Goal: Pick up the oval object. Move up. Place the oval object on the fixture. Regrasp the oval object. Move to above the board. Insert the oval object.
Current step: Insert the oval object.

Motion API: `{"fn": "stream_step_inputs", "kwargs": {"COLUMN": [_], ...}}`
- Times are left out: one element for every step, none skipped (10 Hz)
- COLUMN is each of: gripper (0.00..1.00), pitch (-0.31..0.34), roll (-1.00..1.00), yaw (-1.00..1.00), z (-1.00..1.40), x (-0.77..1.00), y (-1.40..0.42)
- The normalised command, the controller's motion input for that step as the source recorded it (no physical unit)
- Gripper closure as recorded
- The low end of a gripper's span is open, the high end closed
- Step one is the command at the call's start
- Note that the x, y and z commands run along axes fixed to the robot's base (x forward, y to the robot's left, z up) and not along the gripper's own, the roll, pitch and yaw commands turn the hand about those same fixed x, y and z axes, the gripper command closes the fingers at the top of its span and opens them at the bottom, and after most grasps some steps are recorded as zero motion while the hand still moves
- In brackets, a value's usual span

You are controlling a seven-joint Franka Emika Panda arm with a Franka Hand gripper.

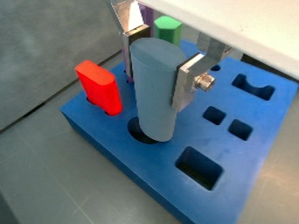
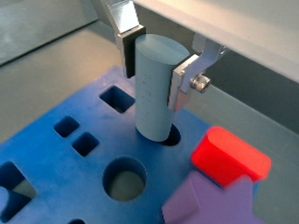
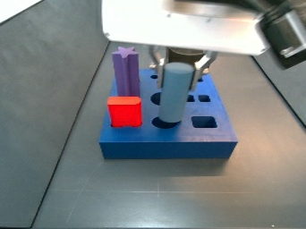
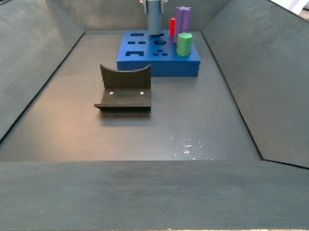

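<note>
Tool [image 1: 163, 77] of mine is clamped on the grey peg [image 1: 153, 92], whose foot is over an oval hole of the blue board [image 1: 111, 136], so I should press straight down, keeping it upright.

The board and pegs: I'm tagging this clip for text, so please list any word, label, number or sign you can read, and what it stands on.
None: no view shows readable text.
Board: plain blue, only shaped holes.
Oval object, between the fingers of the gripper above the board with its lower end over a hole: unmarked.
Red block, purple peg, green peg, fixture: no markings.
</note>
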Motion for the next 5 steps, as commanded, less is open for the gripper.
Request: {"fn": "stream_step_inputs", "kwargs": {"gripper": [1.0,1.0,1.0,1.0,1.0], "pitch": [-0.04,-0.051,-0.037,0.0,-0.006], "roll": [-0.05,-0.06,-0.03,0.0,0.0], "yaw": [-0.18,-0.09,0.0,0.0,0.0], "z": [0.0,0.0,-0.18,-0.34,-0.42], "x": [-0.22,-0.15,0.0,0.13,0.17], "y": [-0.01,-0.07,-0.07,-0.03,0.0]}}
